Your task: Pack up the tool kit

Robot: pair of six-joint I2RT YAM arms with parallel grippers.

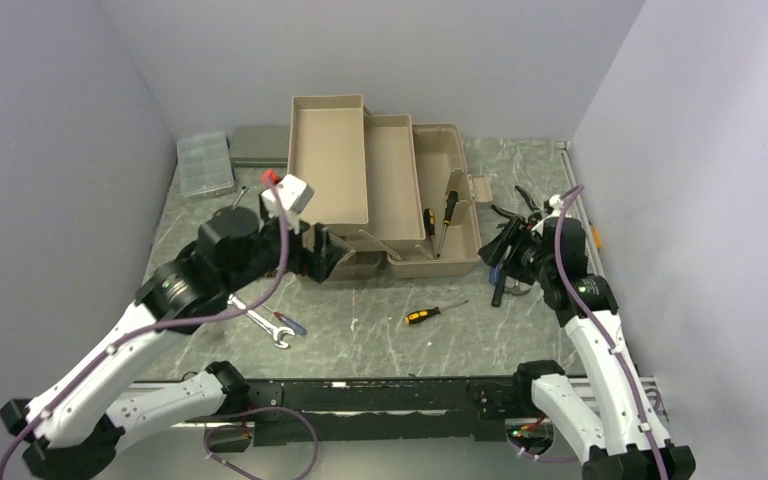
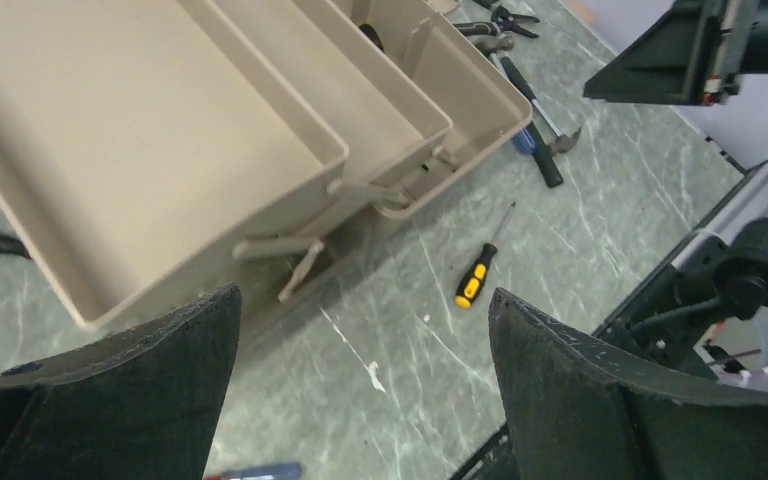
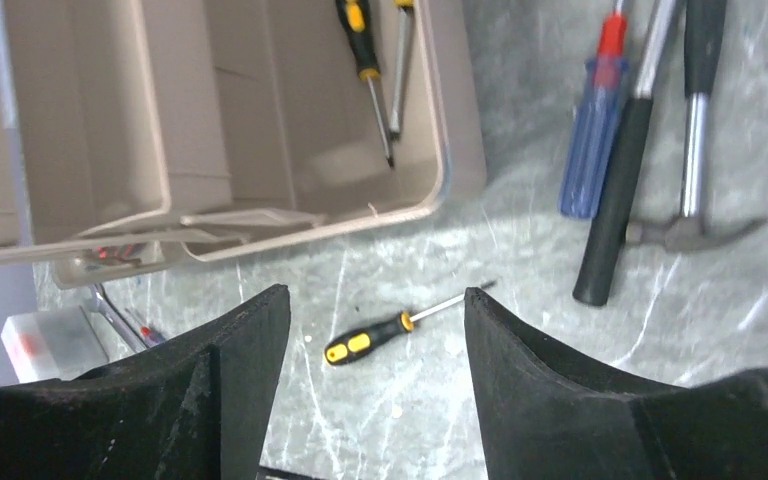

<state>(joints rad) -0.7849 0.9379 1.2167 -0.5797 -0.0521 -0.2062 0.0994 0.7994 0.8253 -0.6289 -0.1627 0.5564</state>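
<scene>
Standing unfolded, the toolbox (image 1: 330,160) is exposed for loading; the left gripper (image 2: 360,330) is held empty, jaws wide, while the right gripper (image 3: 375,300), jaws also apart, is aimed at a loose yellow-handled screwdriver (image 3: 365,341).

Taupe toolbox (image 1: 330,160); yellow-black screwdriver (image 1: 430,314); table (image 1: 380,345) seemingly grey-green marbled.

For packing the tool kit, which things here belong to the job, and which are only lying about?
Belong to the job: toolbox, screwdrivers in the box, loose screwdriver, blue screwdriver, hammer.

Just lying about: clear organiser, grey case.
</scene>
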